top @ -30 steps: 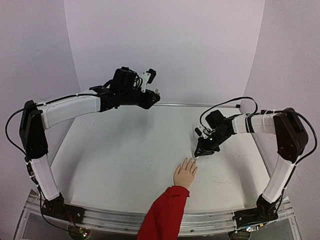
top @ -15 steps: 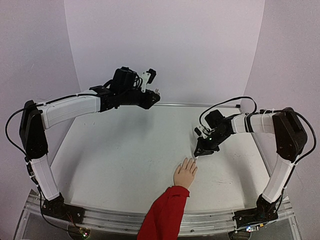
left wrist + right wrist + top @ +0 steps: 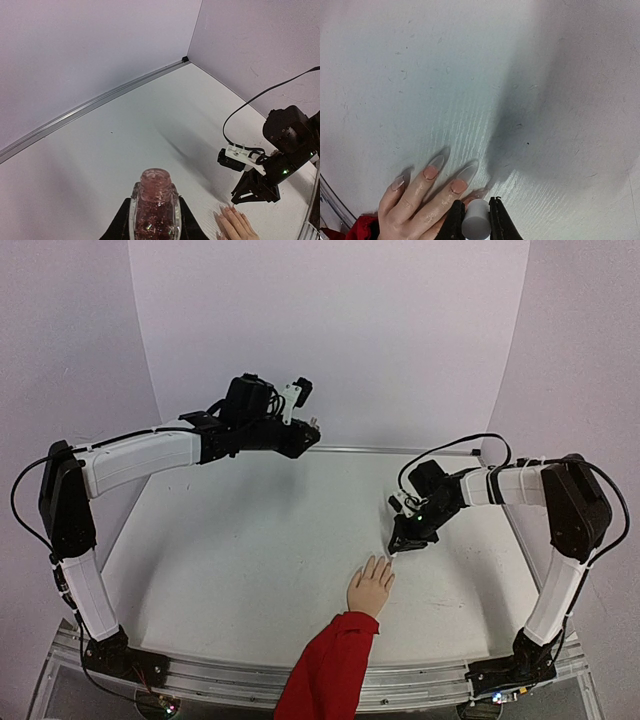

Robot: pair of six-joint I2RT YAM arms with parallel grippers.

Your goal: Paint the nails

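The left gripper [image 3: 154,222] clamps a small pinkish-red glittery glass bottle [image 3: 154,200], neck open, above the white desk [image 3: 100,150]. At lower right, the black right gripper [image 3: 254,190] hangs just beside a pale mannequin hand [image 3: 236,226] with long nails [image 3: 222,206].

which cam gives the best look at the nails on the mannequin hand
Right wrist: it looks down from close by, so the nails show individually. Top external shows the mannequin hand whole but its nails too small to make out. Left wrist catches only part of it at its bottom edge.
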